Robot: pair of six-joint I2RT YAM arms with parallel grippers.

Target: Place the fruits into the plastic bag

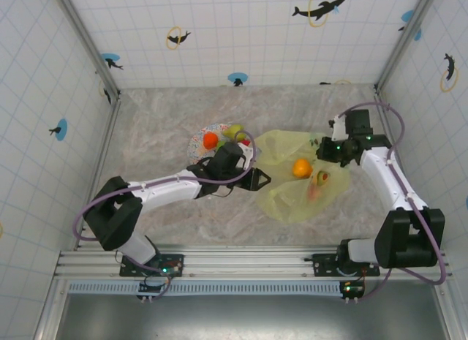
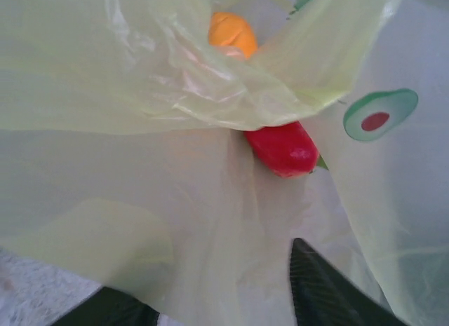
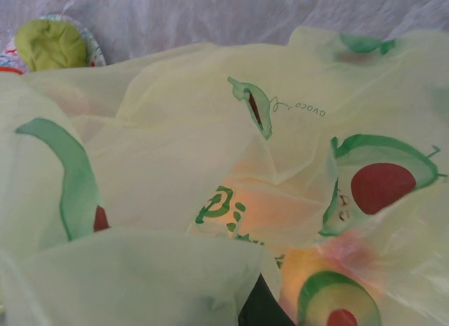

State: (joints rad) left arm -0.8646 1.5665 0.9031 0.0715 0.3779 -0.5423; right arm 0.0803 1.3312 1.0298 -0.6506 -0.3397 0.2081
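Observation:
The yellow-green plastic bag (image 1: 292, 197) lies right of centre, printed with avocados (image 2: 379, 114). Inside it sit an orange fruit (image 1: 302, 167) (image 2: 233, 33) and a red fruit (image 1: 319, 180) (image 2: 284, 148). My left gripper (image 1: 257, 179) (image 2: 210, 301) is at the bag's left mouth, open, with only bag film between its fingers (image 2: 323, 291); the red fruit lies just ahead. My right gripper (image 1: 320, 151) is shut on the bag's far right edge, film draped over its dark finger (image 3: 261, 308). More fruits rest on the plate: an orange-red one (image 1: 210, 140) and a green pear (image 1: 235, 130) (image 3: 50, 44).
The round patterned plate (image 1: 196, 144) (image 3: 98, 54) stands just left of the bag, close behind my left wrist. Tiled walls with metal corner posts (image 1: 88, 44) enclose the marbled table (image 1: 161, 113). The arm bases sit on the rail (image 1: 248, 263) at the near edge.

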